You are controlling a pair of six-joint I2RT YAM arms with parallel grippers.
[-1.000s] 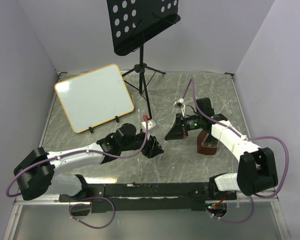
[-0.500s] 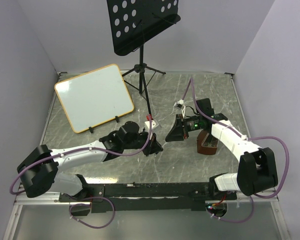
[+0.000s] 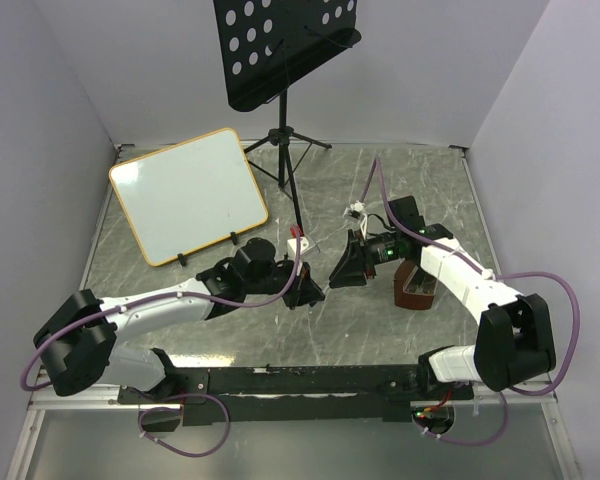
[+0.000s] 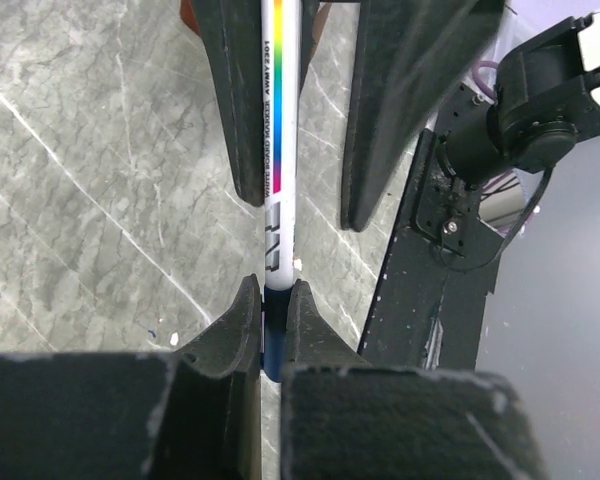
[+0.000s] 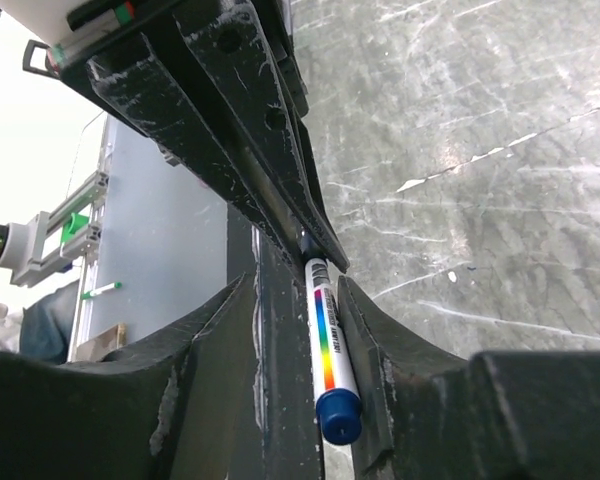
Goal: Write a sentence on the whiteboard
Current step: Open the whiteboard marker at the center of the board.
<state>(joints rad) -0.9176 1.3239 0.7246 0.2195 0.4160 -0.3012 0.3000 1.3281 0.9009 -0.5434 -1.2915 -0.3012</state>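
- The two arms meet over the middle of the grey marbled tabletop (image 3: 430, 190), nose to nose, which to me reads as a hand-over of the pen from one to the other.
- The left gripper (image 4: 270, 292) is clamped tight on a slim white whiteboard marker (image 4: 278, 150) with a rainbow stripe, pinching its dark blue cap.
- The right gripper (image 3: 345, 265) has its jaws parted. They flank the marker's other blue end with a sliver of daylight on one side, so I judge the weight now sits with the left arm.
- The small rectangular whiteboard (image 3: 185, 195) with its light-orange wooden frame leans on a little black easel at the far left, well apart from both grippers. Its face is blank (nothing written so far).
- The left arm is the nearer one to the board, which is probably why it takes the pen.
- The black perforated music stand (image 3: 285, 45) on its tripod rises at the far centre, between board and right arm.
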